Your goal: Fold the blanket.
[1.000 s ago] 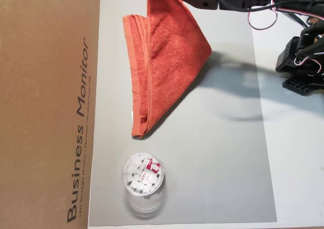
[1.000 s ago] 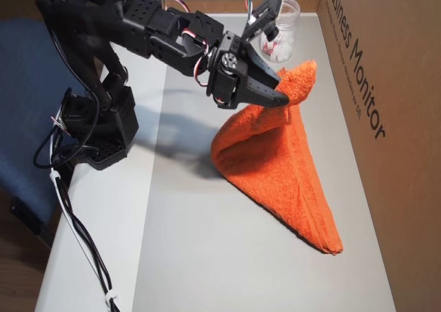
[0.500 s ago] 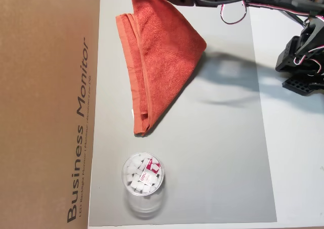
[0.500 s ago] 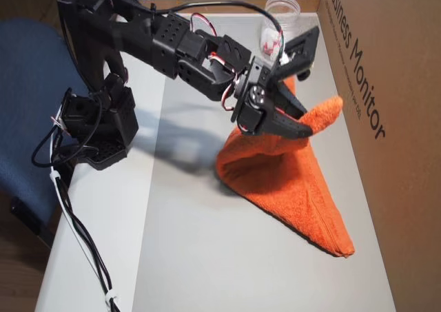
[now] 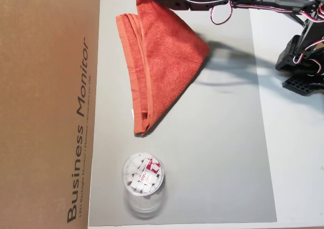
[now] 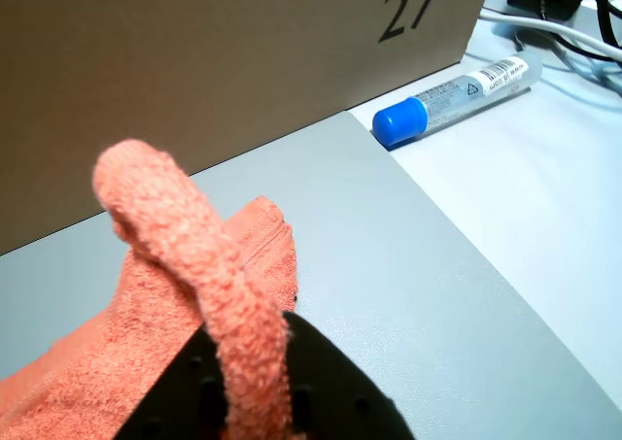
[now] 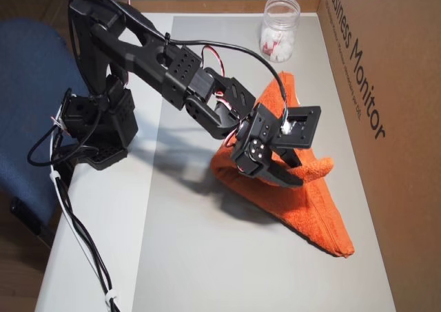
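Blanket (image 5: 164,57) beside cardboard box (image 5: 48,107)

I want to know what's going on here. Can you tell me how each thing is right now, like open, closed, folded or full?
Orange-red terry-cloth towel: folded into a triangle, one corner lifted off the mat.
Black two-finger gripper: shut on the towel's corner.
Clear plastic cup: upright, holding small white pieces.
Blue-capped tube: lying on its side, cap on.
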`<action>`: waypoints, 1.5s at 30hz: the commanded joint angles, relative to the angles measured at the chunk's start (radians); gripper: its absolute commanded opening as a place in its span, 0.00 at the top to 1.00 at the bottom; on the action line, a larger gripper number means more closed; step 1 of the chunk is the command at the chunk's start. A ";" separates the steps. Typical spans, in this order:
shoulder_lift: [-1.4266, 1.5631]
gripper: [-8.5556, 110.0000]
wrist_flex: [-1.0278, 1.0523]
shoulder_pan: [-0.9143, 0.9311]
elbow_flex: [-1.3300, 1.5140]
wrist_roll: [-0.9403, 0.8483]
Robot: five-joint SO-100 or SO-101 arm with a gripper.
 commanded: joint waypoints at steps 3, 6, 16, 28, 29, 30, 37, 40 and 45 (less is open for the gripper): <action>-0.029 0.93 -0.018 -0.015 -0.120 0.055; -0.044 0.93 -0.017 -0.034 -0.192 0.064; -0.212 0.93 -0.012 -0.049 -0.402 0.064; -0.439 0.93 -0.017 -0.031 -0.572 0.158; -0.454 0.93 -0.017 -0.034 -0.595 0.170; -0.466 0.93 -0.017 -0.038 -0.618 0.178; -0.555 0.93 -0.017 -0.058 -0.741 0.261; -0.594 0.93 -0.014 -0.051 -0.761 0.293; -0.635 0.93 -0.003 -0.023 -0.746 0.295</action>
